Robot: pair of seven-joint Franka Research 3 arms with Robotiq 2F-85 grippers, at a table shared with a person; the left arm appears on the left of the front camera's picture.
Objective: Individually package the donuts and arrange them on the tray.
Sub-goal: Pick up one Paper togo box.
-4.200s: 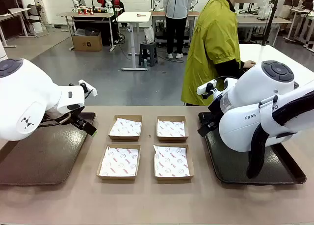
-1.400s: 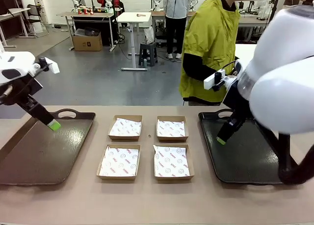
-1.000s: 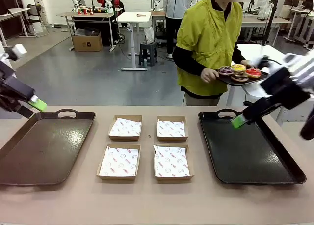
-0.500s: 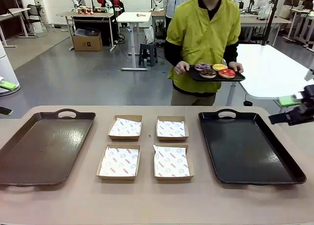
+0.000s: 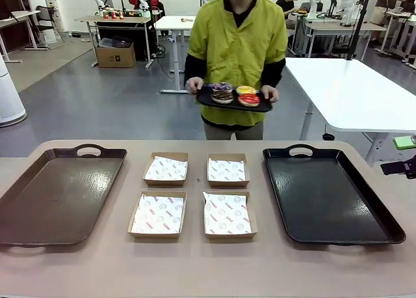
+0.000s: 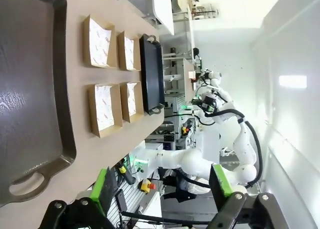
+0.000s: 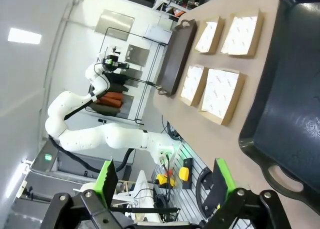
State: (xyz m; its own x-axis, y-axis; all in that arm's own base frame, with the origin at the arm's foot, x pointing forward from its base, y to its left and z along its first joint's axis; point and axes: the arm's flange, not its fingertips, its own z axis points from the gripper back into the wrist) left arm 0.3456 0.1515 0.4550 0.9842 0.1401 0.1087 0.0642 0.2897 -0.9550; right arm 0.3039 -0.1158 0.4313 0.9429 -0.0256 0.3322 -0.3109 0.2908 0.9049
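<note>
Beyond the table's far edge a person holds a small black serving tray (image 5: 261, 108) in both hands. It carries the donuts: purple-brown (image 5: 221, 87), yellow (image 5: 246, 90), dark chocolate (image 5: 223, 97) and red (image 5: 249, 101). My right gripper (image 5: 402, 156) sits at the far right edge of the front view, off the table's side, far from the donuts. In the right wrist view the right gripper (image 7: 164, 178) is open and holds nothing. My left gripper (image 6: 161, 186) in the left wrist view is likewise open, with nothing between its green pads (image 6: 102, 188).
Four paper-lined cardboard boxes (image 5: 166, 169) (image 5: 227, 170) (image 5: 158, 215) (image 5: 227, 215) lie in a square mid-table. A brown tray (image 5: 58, 194) lies on the left and a black tray (image 5: 325, 194) on the right; both are bare. A white table (image 5: 351, 90) stands behind.
The person has walked left to the table's middle with the donuts. Both arms have swung outward; the left gripper has left the front view and the right has pulled back to its edge.
</note>
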